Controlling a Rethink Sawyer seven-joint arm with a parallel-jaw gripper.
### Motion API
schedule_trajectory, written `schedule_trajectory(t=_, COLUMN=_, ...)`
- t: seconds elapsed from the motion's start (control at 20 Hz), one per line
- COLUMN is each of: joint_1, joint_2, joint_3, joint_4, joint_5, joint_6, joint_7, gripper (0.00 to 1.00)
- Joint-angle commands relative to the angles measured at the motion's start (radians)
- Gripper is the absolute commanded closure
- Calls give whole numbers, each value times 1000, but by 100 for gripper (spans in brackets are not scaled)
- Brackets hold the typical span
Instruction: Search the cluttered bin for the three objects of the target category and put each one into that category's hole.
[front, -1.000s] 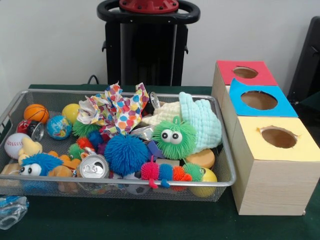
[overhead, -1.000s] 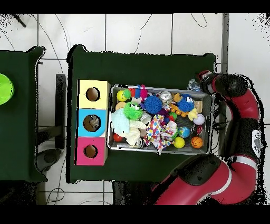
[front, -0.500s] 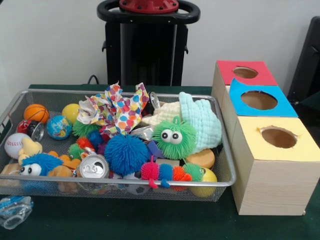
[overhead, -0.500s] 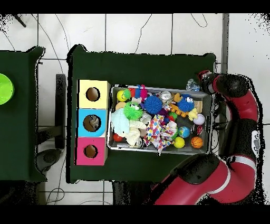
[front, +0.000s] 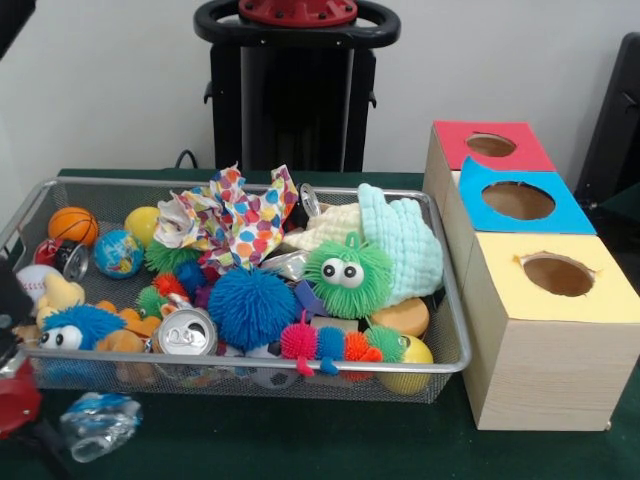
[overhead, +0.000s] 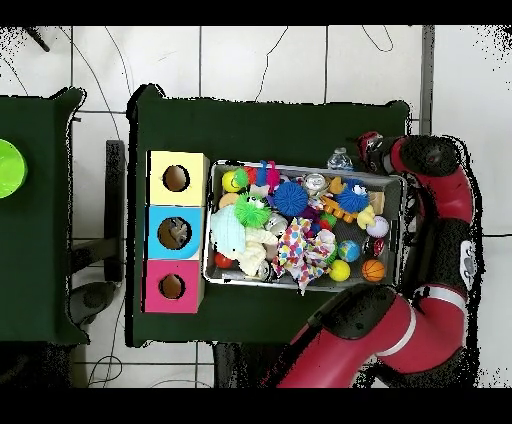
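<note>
Toy-filled wire bin (front: 452, 310), crumpled bottle (front: 97, 423), three boxes (front: 530, 270)

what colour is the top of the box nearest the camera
Yellow top, clearest in the front view.

Green table (front: 300, 440): bin (front: 440, 365), boxes (front: 545, 350), bottle (front: 95, 425).

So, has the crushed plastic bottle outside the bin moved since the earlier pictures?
Yes. The crushed plastic bottle slid right along the bin's front edge, toward the boxes.
</note>
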Motion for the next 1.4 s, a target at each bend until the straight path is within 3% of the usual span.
schedule_trajectory(t=0.05, joint_1=43, joint_2=225, joint_3=20, joint_4=119, joint_5=-48, joint_6=328, joint_7=-39, gripper=0)
schedule_trajectory(t=0.35, joint_1=68, joint_2=232, joint_3=-3, joint_4=92, joint_5=-57, joint_6=308, joint_7=-67, gripper=0)
schedule_trajectory(t=0.4, joint_1=82, joint_2=214, joint_3=-27, joint_4=103, joint_5=-84, joint_6=224, joint_7=-74, gripper=0)
schedule_trajectory(t=0.45, joint_1=87, joint_2=207, joint_3=-36, joint_4=106, joint_5=-92, joint_6=205, joint_7=-70, gripper=0)
schedule_trajectory(t=0.7, joint_1=145, joint_2=56, joint_3=-156, joint_4=267, joint_5=-208, joint_6=-184, joint_7=24, gripper=0)
schedule_trajectory(t=0.75, joint_1=151, joint_2=39, joint_3=-170, joint_4=282, joint_5=-213, joint_6=-190, joint_7=46, gripper=0)
schedule_trajectory(t=0.85, joint_1=162, joint_2=20, joint_3=-192, joint_4=295, joint_5=-213, joint_6=-165, joint_7=73, gripper=0)
schedule_trajectory(t=1.05, joint_1=154, joint_2=64, joint_3=-173, joint_4=229, joint_5=-185, joint_6=-52, joint_7=3, gripper=0)
schedule_trajectory(t=1.2, joint_1=149, joint_2=151, joint_3=-151, joint_4=91, joint_5=-165, joint_6=187, joint_7=-73, gripper=0)
schedule_trajectory(t=1.3, joint_1=151, joint_2=194, joint_3=-147, joint_4=17, joint_5=-164, joint_6=289, joint_7=-99, gripper=0)
schedule_trajectory(t=1.4, joint_1=152, joint_2=205, joint_3=-148, joint_4=-2, joint_5=-166, joint_6=271, joint_7=-97, gripper=0)
